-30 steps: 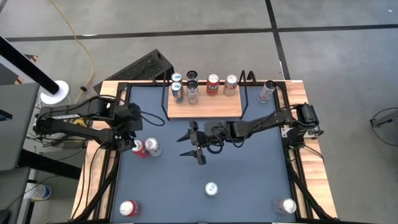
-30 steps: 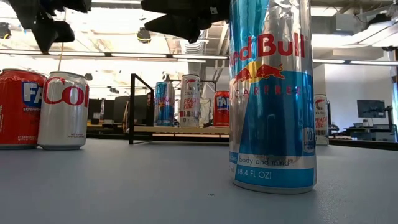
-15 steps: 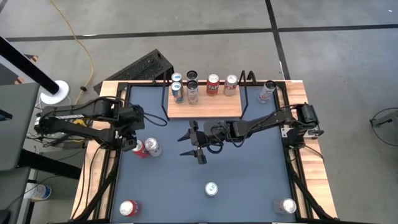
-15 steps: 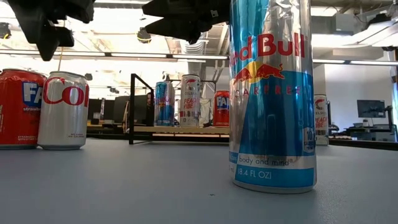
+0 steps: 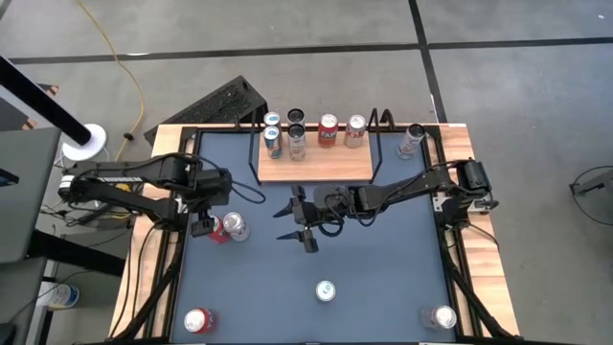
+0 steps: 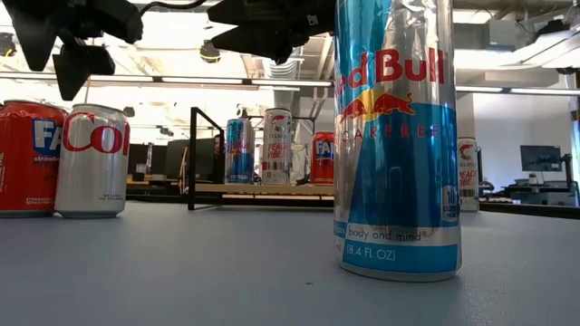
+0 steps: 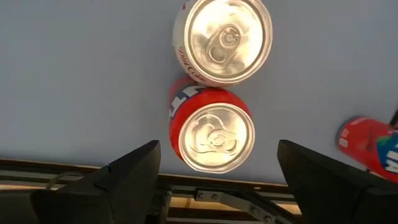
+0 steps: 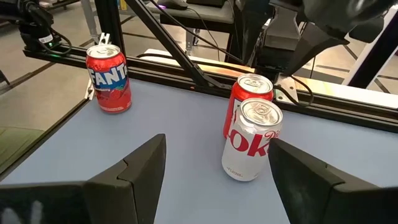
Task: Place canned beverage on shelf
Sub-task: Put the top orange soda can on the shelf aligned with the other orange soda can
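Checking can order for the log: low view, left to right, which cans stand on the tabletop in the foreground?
Red Fanta can → silver Coke can → tall Red Bull can.

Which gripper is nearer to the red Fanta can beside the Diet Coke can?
Left. The left gripper hovers open directly above the red Fanta can; the right gripper is farther, beyond the Diet Coke can.

Six cans (image 5: pixel 313 135) on the shelf (image 5: pixel 315 164), two touching cans (image 5: pixel 226 227) left of it
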